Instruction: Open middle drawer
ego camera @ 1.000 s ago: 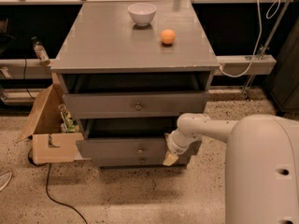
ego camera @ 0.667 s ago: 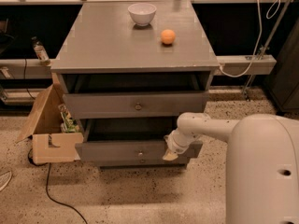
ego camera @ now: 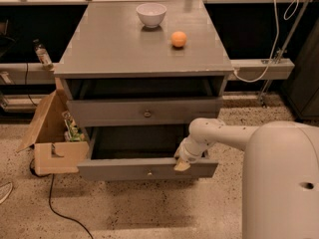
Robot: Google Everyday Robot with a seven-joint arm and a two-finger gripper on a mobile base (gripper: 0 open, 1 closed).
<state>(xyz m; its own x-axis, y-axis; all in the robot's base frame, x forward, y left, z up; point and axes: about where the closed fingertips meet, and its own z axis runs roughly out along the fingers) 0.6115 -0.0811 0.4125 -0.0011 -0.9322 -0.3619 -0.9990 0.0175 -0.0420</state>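
On the floor by the desk's left edge we see an open brown cardboard box (ego camera: 50,153). Below the front edge, the middle drawer (ego camera: 114,169), with its wide flat grey front and small brass knob, stands open and shows a dark inside. A round white bowl (ego camera: 151,14) sits near the back edge, with a round orange fruit (ego camera: 179,39) right of it. The white arm's gripper (ego camera: 182,164) is at the drawer front's top rim, right of the knob. We cannot tell how its jaws stand.

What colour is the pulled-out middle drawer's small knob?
Brass knob, camera view; the gripper sits at the grey middle drawer's front.
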